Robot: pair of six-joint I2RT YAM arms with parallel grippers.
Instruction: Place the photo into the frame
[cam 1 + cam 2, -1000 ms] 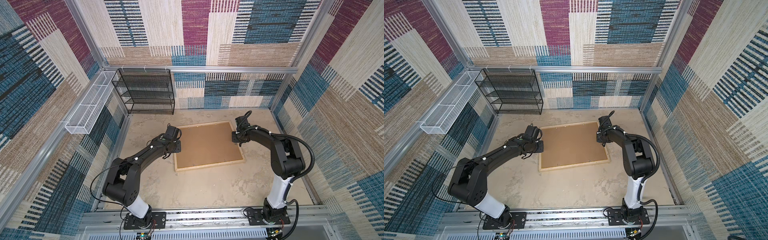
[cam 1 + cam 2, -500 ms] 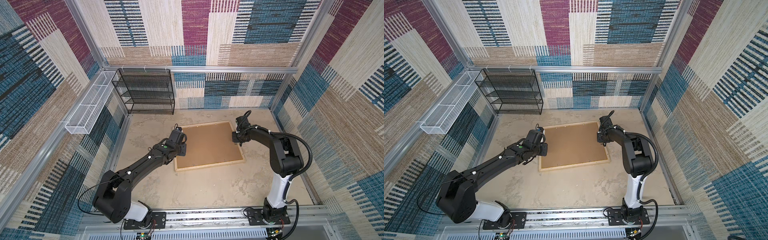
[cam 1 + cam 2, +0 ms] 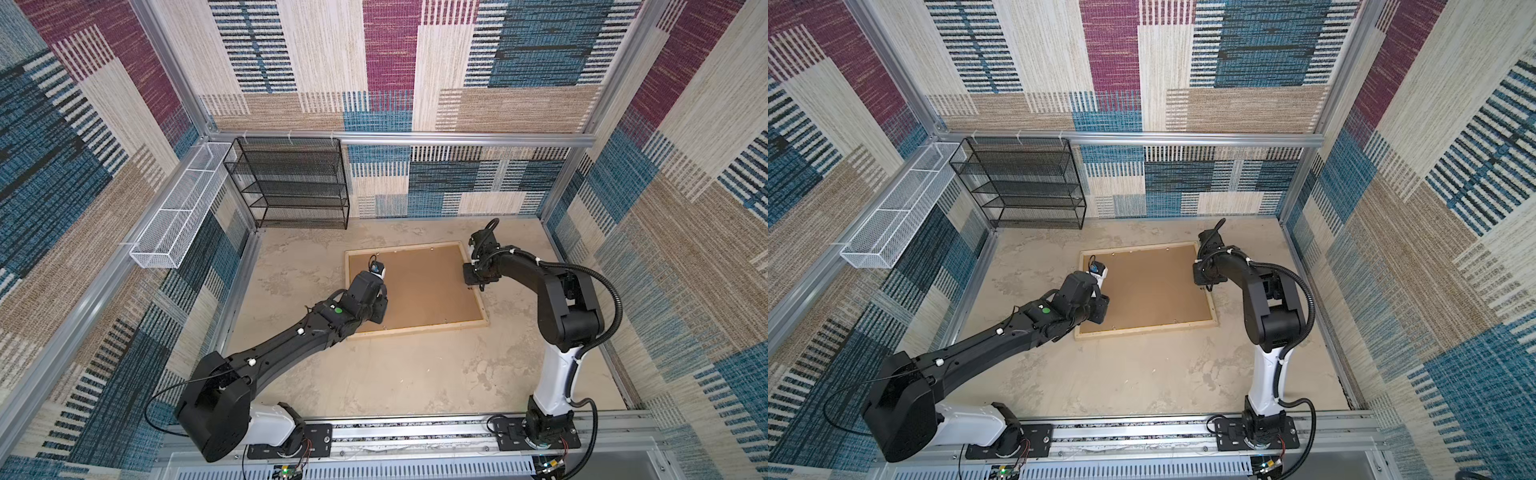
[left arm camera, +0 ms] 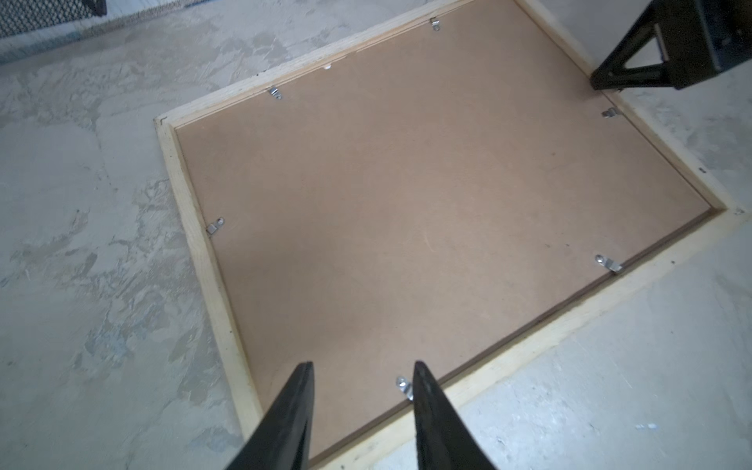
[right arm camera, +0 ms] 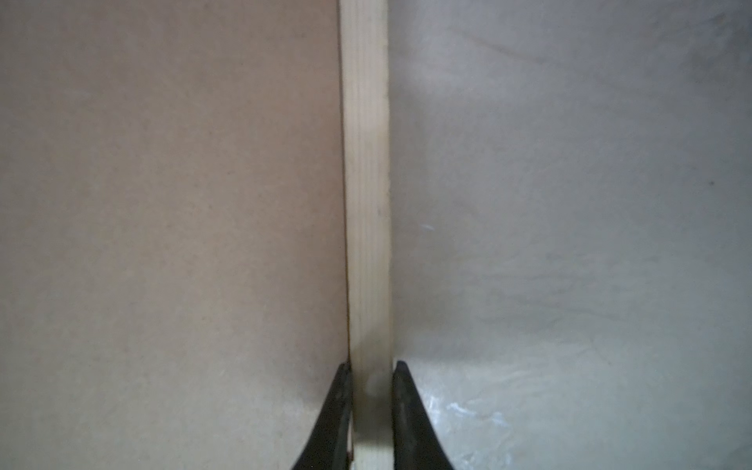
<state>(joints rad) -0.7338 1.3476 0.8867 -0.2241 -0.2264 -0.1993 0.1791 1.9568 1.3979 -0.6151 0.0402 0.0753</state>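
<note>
The frame point(image 3: 415, 329) point(image 3: 1142, 327) of pale wood lies face down on the floor, with a brown backing board point(image 3: 419, 282) point(image 4: 407, 195) set inside it. The photo is hidden. My right gripper point(image 5: 371, 366) point(image 3: 473, 277) point(image 3: 1204, 277) is shut on the frame's right rail point(image 5: 366, 162), one finger on the board side and one on the floor side. My left gripper point(image 4: 364, 366) point(image 3: 376, 311) hovers open over the frame's near-left corner with nothing between its fingers. A metal clip point(image 4: 403, 384) sits beside one fingertip.
Several small metal clips point(image 4: 608, 263) line the frame's inner edge. A black wire shelf point(image 3: 291, 183) stands at the back left. A white wire basket point(image 3: 178, 216) hangs on the left wall. Patterned walls close in the floor point(image 3: 374, 382) on three sides.
My left arm has swung from outside the frame's left rail to over its near-left corner, opening slightly. My right gripper has closed on the right rail.
</note>
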